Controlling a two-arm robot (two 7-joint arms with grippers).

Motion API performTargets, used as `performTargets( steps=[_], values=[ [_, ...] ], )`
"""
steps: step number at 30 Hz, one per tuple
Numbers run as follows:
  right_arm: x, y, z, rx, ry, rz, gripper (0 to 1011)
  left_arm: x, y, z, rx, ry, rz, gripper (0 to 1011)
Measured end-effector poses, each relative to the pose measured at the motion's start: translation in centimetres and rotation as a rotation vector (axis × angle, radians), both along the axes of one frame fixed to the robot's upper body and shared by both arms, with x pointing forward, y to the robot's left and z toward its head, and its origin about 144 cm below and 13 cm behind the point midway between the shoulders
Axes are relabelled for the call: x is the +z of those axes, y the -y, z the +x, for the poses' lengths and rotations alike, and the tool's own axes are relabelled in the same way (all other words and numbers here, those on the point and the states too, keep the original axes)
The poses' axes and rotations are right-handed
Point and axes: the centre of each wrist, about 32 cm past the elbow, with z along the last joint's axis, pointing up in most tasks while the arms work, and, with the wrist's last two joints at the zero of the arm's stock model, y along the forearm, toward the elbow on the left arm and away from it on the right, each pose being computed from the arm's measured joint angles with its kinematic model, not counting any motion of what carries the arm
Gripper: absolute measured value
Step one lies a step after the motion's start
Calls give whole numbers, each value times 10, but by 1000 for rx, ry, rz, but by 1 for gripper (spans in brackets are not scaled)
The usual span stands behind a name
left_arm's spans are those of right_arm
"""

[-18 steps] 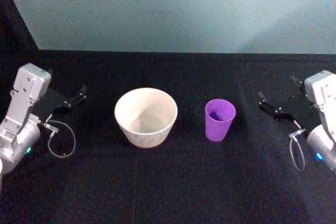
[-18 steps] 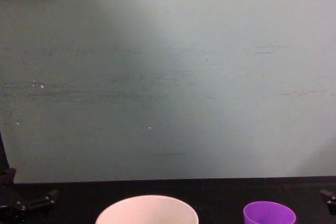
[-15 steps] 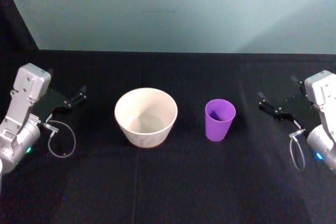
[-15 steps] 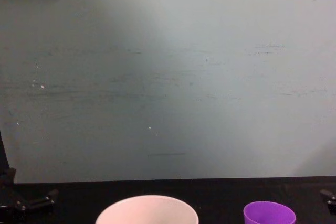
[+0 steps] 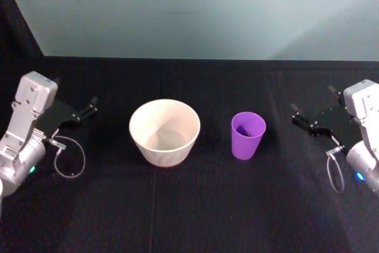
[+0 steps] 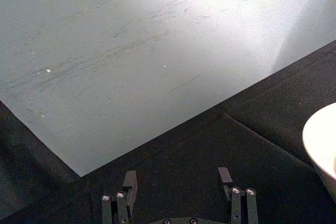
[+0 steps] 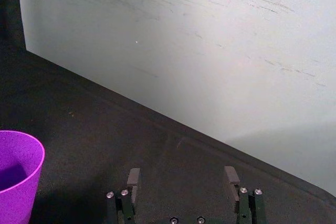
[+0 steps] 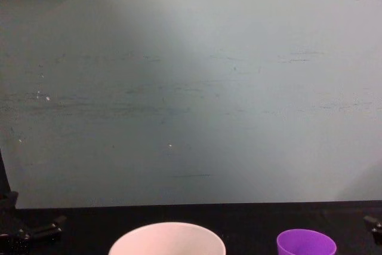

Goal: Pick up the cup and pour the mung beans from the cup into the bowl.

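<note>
A black cloth covers the counter, which runs back to a scuffed pale green wall. The right gripper hangs with its fingers spread wide, holding nothing. The cup stands upright near their tips. Beyond it sits the bowl, then the left gripper, its fingers likewise spread and empty.
</note>
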Motion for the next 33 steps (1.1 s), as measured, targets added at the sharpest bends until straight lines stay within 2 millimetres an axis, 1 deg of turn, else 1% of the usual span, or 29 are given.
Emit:
performTargets(
  steps=[26, 29, 33],
  values=[
    [0, 0, 0, 0, 0, 0, 1003, 0, 0, 0, 0, 0, 0, 1000],
    [-2, 0, -3, 5, -4, 2, 1003, 0, 0, 0, 0, 0, 0, 1000],
    [-6, -1, -13, 29, -21, 11, 1003, 0, 0, 0, 0, 0, 0, 1000]
  ],
)
